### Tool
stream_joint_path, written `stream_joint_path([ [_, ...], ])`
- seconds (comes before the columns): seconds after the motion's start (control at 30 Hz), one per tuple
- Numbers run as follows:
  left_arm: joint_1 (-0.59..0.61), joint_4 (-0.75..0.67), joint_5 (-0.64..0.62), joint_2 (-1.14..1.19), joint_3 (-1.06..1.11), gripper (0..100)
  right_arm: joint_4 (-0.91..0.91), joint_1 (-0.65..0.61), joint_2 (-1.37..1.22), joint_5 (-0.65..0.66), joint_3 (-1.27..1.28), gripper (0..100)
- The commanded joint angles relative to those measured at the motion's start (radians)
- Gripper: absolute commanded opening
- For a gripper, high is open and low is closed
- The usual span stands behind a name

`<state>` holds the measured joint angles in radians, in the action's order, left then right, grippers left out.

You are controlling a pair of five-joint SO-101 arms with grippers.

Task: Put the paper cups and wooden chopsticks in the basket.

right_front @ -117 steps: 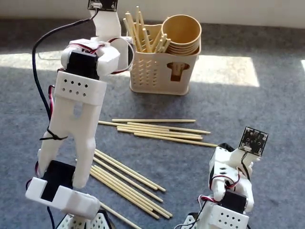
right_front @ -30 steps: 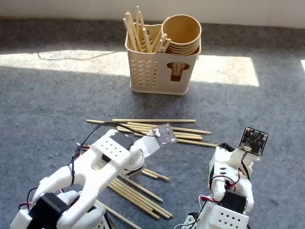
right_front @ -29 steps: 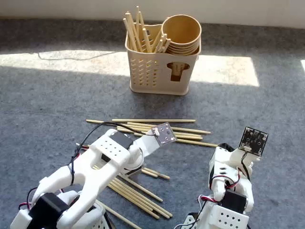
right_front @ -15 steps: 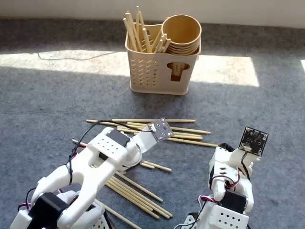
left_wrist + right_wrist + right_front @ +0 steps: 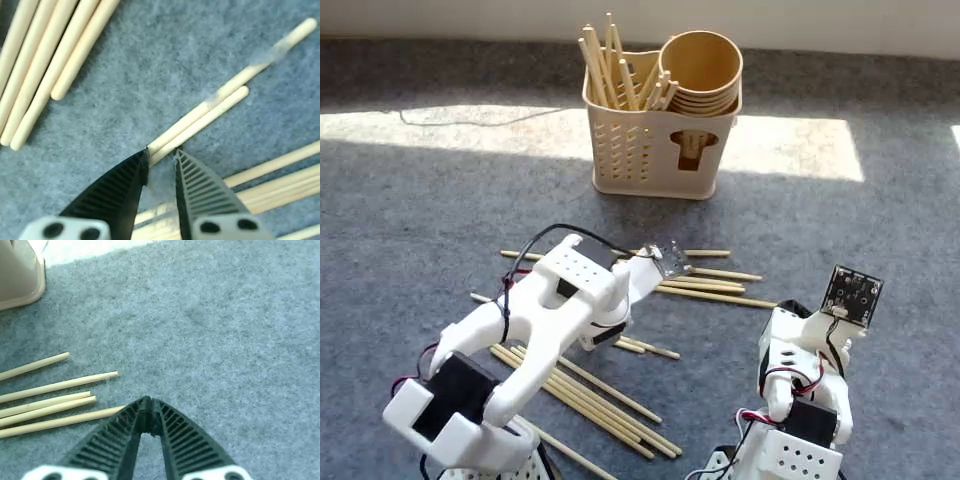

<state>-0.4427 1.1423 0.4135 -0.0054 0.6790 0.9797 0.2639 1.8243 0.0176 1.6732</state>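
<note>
Across the middle of the high view, loose chopsticks (image 5: 720,285) lie flat on the grey carpet (image 5: 880,230), with a bundle (image 5: 590,385) fanned out at lower left. At top centre the basket (image 5: 660,150) stands upright, its right half holding the stacked cups (image 5: 700,65) and its left half several sticks on end, so the cups look done and the loose sticks are what remains.

The left gripper (image 5: 161,154) is low over the carpet, fingers a narrow gap apart. Its tips sit at either side of the middle part of a pair (image 5: 210,112), 2 sticks lying side by side and touching. Whether the tips already pinch them I cannot tell. The right gripper (image 5: 150,401) has its fingers pressed together on nothing, hanging over bare carpet just beside the ends of 5 sticks at the left of its view.

These sticks are probably very light, stiff, smooth and round, so they would roll or slide out of a loose grip. Held at the very end, a stick would likely swing or droop from the tips. A hold across the length, nearer the middle, should carry it level. Taking 2 at once risks 1 slipping free, since round sticks shift against each other. The carpet should yield enough for the tips to press down around a stick
</note>
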Motion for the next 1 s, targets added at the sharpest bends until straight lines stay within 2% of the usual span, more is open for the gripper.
stream_joint_path([
  [0.0, 0.008, -0.002, 0.005, -0.004, -0.027, 1, -0.024, 0.012, 0.012, -0.003, 0.119, 0.6],
  [0.43, 0.01, 0.114, -0.002, -0.248, -0.031, 1, -0.024, 0.012, 0.012, -0.003, 0.119, 0.6],
  [0.6, 0.008, 0.114, -0.002, -0.251, -0.028, 15, -0.024, 0.012, 0.012, -0.003, 0.119, 0.6],
  [0.8, 0.008, 0.063, 0.005, -0.24, -0.027, 15, -0.024, 0.012, 0.012, -0.003, 0.119, 0.6],
  [0.97, 0.012, -0.003, 0.005, -0.094, -0.036, 14, -0.024, 0.012, 0.012, -0.003, 0.119, 0.6],
])
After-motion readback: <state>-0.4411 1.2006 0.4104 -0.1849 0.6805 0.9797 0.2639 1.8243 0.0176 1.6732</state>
